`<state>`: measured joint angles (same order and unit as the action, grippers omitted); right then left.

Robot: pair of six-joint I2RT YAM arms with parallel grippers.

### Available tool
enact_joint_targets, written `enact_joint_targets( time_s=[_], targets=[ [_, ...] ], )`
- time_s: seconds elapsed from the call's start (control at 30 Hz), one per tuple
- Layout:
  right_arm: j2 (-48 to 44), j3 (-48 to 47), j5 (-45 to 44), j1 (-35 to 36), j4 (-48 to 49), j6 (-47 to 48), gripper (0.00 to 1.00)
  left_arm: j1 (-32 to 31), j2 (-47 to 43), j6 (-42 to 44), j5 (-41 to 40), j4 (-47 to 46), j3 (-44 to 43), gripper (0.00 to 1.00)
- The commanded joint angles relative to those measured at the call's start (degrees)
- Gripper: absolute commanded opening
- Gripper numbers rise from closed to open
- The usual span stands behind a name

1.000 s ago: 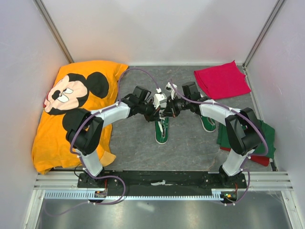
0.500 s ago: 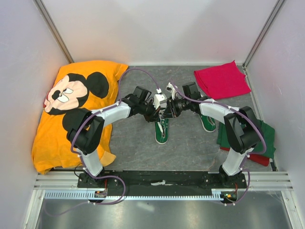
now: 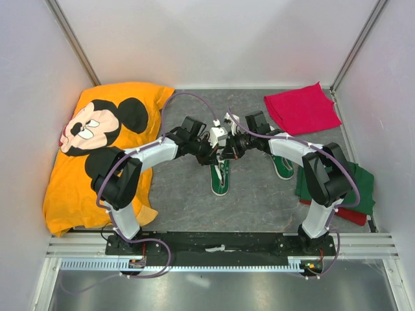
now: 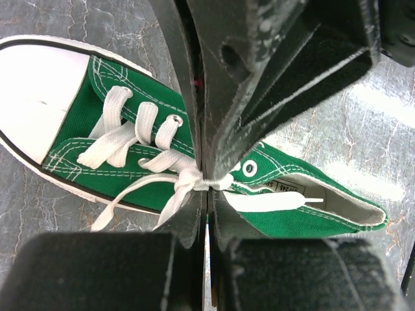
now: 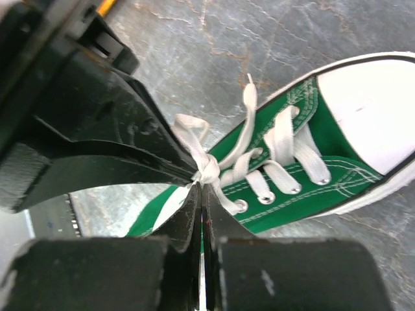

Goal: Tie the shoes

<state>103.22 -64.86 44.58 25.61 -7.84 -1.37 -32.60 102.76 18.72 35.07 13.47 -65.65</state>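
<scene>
Broadly, we see a grey counter point(image 3: 188, 201) with walls on three sides. An orange shirt point(image 3: 68, 194) printed with a cartoon mouse covers its left part. A red cloth point(image 3: 301, 108) lies at the far right and a green cloth point(image 3: 364, 184) at the near right.

The left arm point(image 3: 152, 154) and the right arm point(image 3: 292, 148) both reach inward and meet over the middle of the counter. One shoe point(image 3: 220, 180) lies there, its heel end toward the arm bases and its white toe beyond the claws. The second shoe point(image 3: 283, 168) lies to its right, partly under the right arm and just beside the green cloth, apart from the first.

In the wrist views the left claw point(image 4: 206, 188) has its fingers pressed together on the white lace point(image 4: 120, 139), right where it bunches above the top eyelets. The right claw point(image 5: 200, 186) meets it tip to tip, also pinched together on that bunch. One lace tail lies across the shoe's opening; another trails off the shoe's side onto the counter.
</scene>
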Motion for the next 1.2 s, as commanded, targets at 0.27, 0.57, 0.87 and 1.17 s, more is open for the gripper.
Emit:
enact_joint_targets(
  time_s=[0.27, 0.57, 0.87, 1.17],
  targets=[
    [-3.7, 0.6, -4.9, 0.4, 1.1, 4.2, 0.0, 1.0, -2.0, -5.4, 5.4, -5.0, -0.5, 0.2],
    [-4.3, 1.3, -4.6, 0.4, 1.3, 4.4, 0.0, 1.2, -1.9, -8.2, 6.6, -7.5, -0.6, 0.3],
    [-4.4, 1.4, -4.1, 0.3, 1.8, 4.4, 0.0, 2.1, -2.2, -9.5, 8.3, -8.1, 0.3, 0.43],
    [-5.0, 2.0, -3.4, 0.1, 2.2, 3.8, 0.0, 2.6, -2.4, -11.3, 9.1, -9.9, 1.6, 0.31]
  ],
)
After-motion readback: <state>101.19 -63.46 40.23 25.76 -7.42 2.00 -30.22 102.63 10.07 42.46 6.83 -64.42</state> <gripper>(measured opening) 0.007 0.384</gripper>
